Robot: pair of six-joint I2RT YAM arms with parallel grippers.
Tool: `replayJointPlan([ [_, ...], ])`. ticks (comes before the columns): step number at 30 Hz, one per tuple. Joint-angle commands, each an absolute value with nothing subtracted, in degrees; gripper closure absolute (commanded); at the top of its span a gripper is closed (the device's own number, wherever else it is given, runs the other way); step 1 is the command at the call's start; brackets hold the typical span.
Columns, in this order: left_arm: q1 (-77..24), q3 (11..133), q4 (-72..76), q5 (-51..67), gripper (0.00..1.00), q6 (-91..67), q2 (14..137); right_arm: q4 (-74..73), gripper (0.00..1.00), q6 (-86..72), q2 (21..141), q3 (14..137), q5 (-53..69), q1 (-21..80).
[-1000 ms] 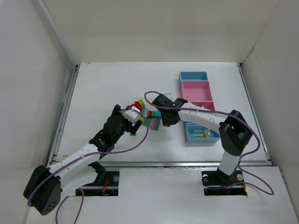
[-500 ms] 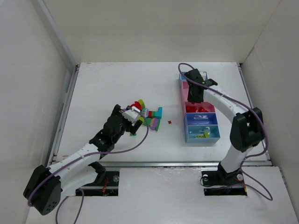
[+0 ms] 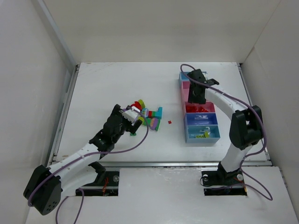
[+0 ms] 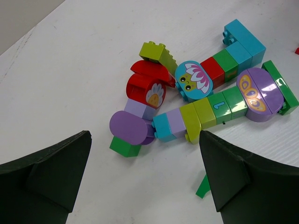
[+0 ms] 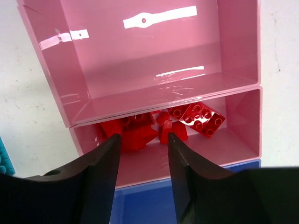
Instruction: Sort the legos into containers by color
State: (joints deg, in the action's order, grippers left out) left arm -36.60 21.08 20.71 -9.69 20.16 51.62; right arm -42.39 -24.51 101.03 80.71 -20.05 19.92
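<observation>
Where the table [image 3: 117, 84] runs along its right side, one strip of five containers [image 3: 201, 119]: light blue, pink, pink, darker blue, light blue. The farther pink bin [image 5: 154, 56] is bare; the nearer pink bin holds a heap of red bricks [image 5: 198, 117], count unclear.

Mid-table, one pile of legos [image 4: 201, 109], mostly joined, in red, green, teal, purple and yellow-green; two purple rounded pieces, one teal flower-face piece. One loose red piece [image 3: 169, 122] lies between pile and strip.

Left gripper [image 4: 145, 135]: fingers wide apart, empty, low before the pile, touching nothing.

Right gripper [image 5: 143, 137]: fingers partly apart, empty, above the red-brick bin.
</observation>
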Motion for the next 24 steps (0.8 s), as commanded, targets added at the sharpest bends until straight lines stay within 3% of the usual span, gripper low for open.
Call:
replayJointPlan([
  [1,-36.12,21.27,23.55,-10.37,0.00,20.39,51.77,-41.22,0.50,-21.90,97.40,81.12,-19.60,21.08],
  [5,-36.12,21.27,23.55,-10.37,0.00,20.39,51.77,-38.24,0.36,-14.54,93.69,81.74,-18.29,33.18],
  [12,-36.12,21.27,24.08,-9.84,0.00,20.39,51.25,-38.24,0.36,-16.50,100.80,76.82,-8.18,37.44],
  [24,-36.12,21.27,23.47,-9.84,0.00,19.86,50.71,-29.44,0.36,-19.42,107.92,74.61,-5.19,37.97],
])
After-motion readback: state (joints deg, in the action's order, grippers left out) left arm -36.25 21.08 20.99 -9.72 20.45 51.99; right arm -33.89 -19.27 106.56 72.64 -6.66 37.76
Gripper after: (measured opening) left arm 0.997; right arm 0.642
